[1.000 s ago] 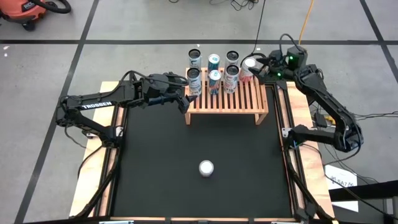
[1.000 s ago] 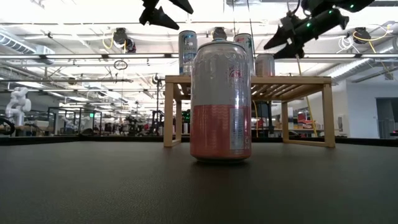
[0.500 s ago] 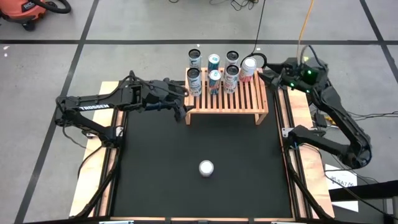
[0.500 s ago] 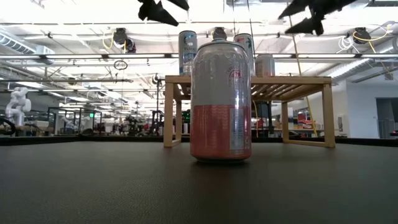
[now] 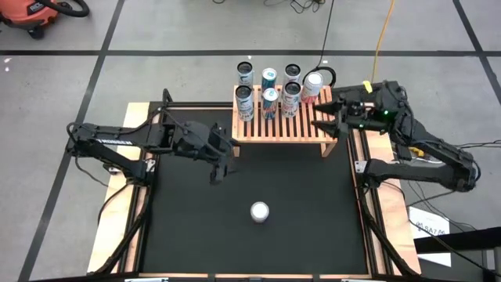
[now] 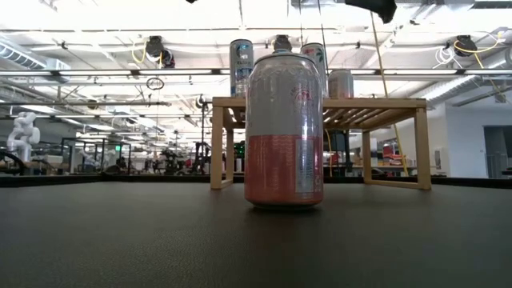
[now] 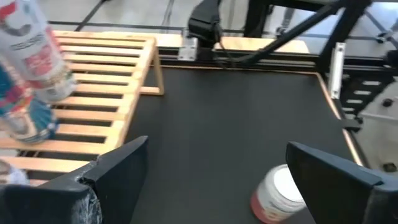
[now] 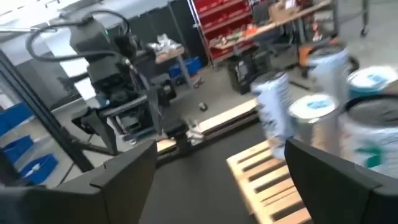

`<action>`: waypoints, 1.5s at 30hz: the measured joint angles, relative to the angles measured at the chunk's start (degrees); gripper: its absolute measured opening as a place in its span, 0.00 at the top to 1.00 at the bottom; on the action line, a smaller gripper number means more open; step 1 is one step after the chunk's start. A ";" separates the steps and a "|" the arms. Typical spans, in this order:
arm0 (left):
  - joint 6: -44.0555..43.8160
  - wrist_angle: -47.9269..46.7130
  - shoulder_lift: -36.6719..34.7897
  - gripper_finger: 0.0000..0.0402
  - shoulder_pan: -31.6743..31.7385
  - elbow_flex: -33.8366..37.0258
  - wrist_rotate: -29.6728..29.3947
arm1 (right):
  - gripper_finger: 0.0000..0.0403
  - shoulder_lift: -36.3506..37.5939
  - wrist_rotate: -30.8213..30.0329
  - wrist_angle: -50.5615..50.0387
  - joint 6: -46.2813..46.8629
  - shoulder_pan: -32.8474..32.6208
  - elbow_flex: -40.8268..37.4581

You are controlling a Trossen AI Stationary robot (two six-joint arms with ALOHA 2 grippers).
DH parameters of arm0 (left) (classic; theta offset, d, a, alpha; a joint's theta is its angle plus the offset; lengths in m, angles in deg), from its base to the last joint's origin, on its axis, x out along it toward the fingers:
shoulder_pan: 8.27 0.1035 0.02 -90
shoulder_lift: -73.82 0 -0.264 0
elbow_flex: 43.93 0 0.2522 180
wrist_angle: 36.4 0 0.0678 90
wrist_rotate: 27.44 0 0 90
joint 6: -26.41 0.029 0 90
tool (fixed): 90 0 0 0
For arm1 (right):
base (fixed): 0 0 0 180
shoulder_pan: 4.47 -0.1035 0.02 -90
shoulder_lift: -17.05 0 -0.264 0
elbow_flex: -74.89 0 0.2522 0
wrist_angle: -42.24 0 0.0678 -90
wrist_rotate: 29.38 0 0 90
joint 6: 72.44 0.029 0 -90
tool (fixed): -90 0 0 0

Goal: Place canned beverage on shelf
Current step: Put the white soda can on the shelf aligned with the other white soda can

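A white-and-pink can (image 5: 259, 211) stands upright on its base on the black mat, near the front; it fills the low view (image 6: 284, 120). The light-wood slatted shelf (image 5: 291, 125) stands at the mat's far side, with several cans (image 5: 270, 102) upright along its far edge. My left gripper (image 5: 221, 160) hovers open over the mat off the shelf's near left corner. Its wrist view shows the can (image 7: 280, 196) ahead, between the spread fingers. My right gripper (image 5: 325, 124) hovers open above the shelf's right end, facing the shelf cans (image 8: 273, 112).
More cans (image 5: 269, 76) stand on the shelf. The mat's wooden frame (image 5: 141, 196) borders both sides. Bare black mat (image 5: 196, 227) surrounds the lone can. Cables and an orange vacuum (image 5: 31, 12) lie on the floor beyond.
My left gripper has swung from the shelf's left end toward the near edge, out over the mat, turning toward the lone can. My right gripper has moved from the shelf's far right corner toward the near edge and risen. Both stayed open. No can has moved.
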 joint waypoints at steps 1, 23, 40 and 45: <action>-0.03 -0.03 0.00 0.07 -0.68 0.00 -0.01 | 0.16 -0.78 -1.52 -0.06 0.53 -2.20 0.00; -10.81 7.19 1.76 0.07 -13.35 7.70 -5.72 | 0.16 -25.76 -33.15 1.14 22.50 -43.21 0.00; -9.42 -2.16 2.32 0.07 -16.55 8.49 -4.36 | 0.16 -52.09 -54.30 -15.76 39.76 -57.63 20.21; -10.76 -2.60 2.32 0.07 -17.54 8.49 -5.12 | 0.16 -57.42 -56.43 -31.65 58.85 -58.09 29.97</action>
